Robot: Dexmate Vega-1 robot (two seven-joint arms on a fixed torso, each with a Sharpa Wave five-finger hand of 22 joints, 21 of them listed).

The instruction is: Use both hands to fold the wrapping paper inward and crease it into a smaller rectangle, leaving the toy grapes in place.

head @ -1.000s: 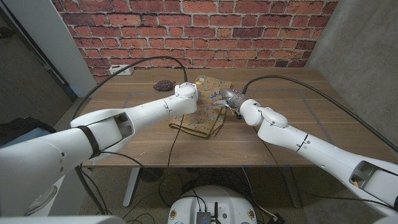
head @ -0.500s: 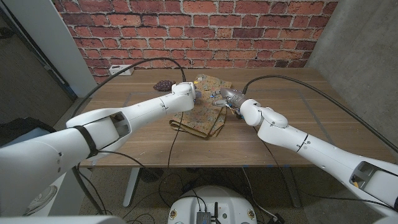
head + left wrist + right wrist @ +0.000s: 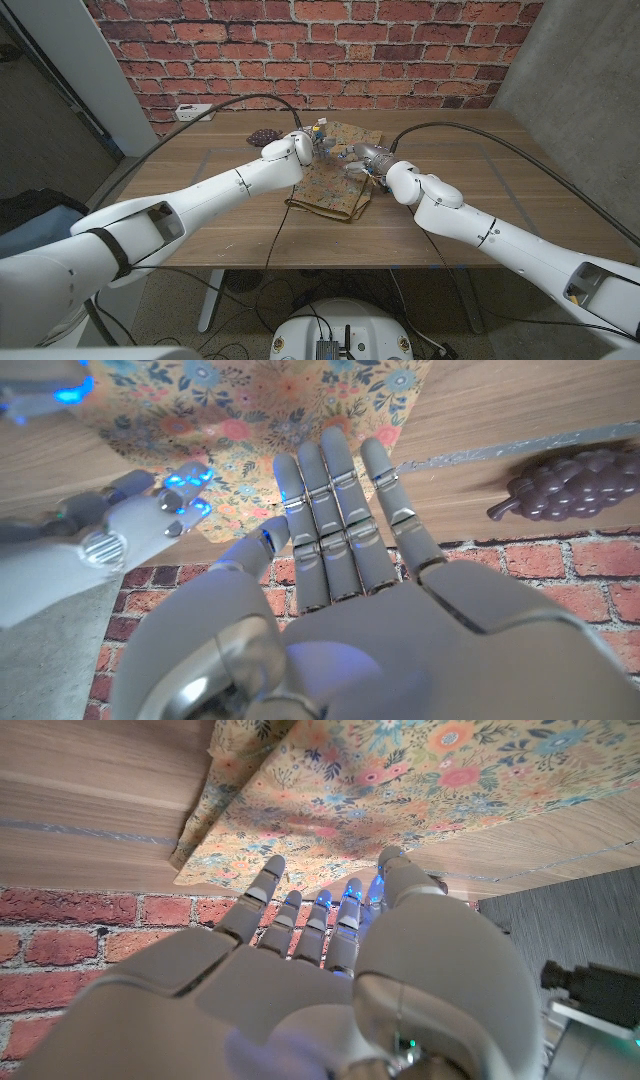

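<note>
Both hands sit at the far end of the wrapping paper [image 3: 335,180]. Left hand [image 3: 310,145] has fingers straight and together over the sheet, holding nothing that I can see. Right hand [image 3: 362,156] reaches in beside it, fingers extended toward the paper's edge; whether anything is pinched under them, I cannot tell.

Paper lies mid-tabletop [image 3: 200,220], already doubled, floral side up, with loose layered edges at the near end.

Toy grapes [image 3: 263,137] rest on bare wood just beside my left forearm, off the paper, toward the brick wall [image 3: 330,50].

Risks, as I judge them:
- Left forearm is close to the grapes; a sideways sweep while creasing could knock them out of place.
- Hands are nearly touching; pushing inward together could jam fingers rather than fold paper.
- Paper looks light and springy; pressing one end only could let the near layers fan open or the whole sheet skid.

Around: white power strip [image 3: 195,111] at the far left edge, black cables [image 3: 250,98] arching over the tabletop. Neither lies on the paper.
</note>
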